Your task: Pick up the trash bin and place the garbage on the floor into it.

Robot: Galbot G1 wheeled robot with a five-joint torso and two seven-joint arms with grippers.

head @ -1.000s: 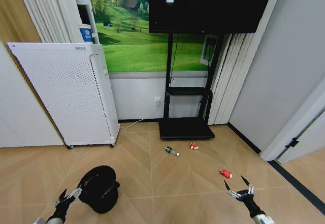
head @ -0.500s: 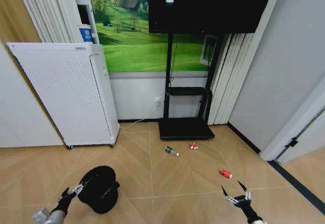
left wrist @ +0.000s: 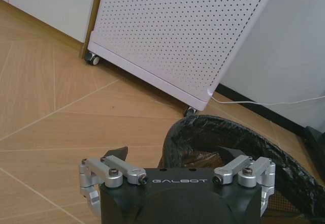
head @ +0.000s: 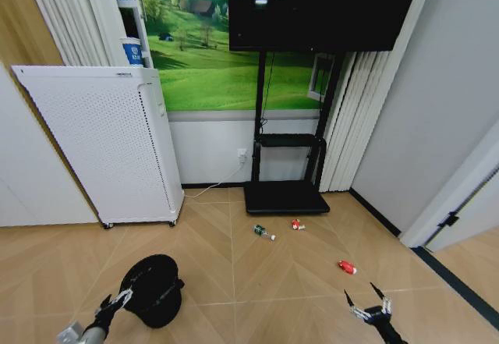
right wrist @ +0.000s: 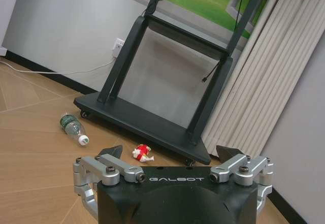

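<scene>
Nearest the robot, low in the head view, the left gripper (head: 115,303) hangs just short of the trash bin (head: 153,289), its fingers spread wide with nothing between them. The bin stands upright on the floor (head: 234,281), its black liner bunched over the rim, directly ahead of that gripper and a little toward the robot's right. In the left wrist view the bin's rim (left wrist: 238,137) fills the space just beyond the left gripper's fingertips (left wrist: 177,155) and sits off toward one finger rather than centred between them, so a grasp would likely need the gripper to slide sideways and forward until one finger drops inside the rim. The left arm is plainly the nearer one for the bin.

The right gripper (head: 369,306) hovers above bare flooring on the robot's right, also spread and empty. A small red piece of litter (head: 347,267) lies just beyond it (the closest item to that arm). Farther out, a green plastic bottle (head: 263,232) lies on its side, long axis slanting across the boards, and a red-and-white crumpled wrapper (head: 297,224) rests near the flat black TV-stand base (head: 284,197). To the left stands a white perforated air purifier (head: 101,141) on castors.
</scene>
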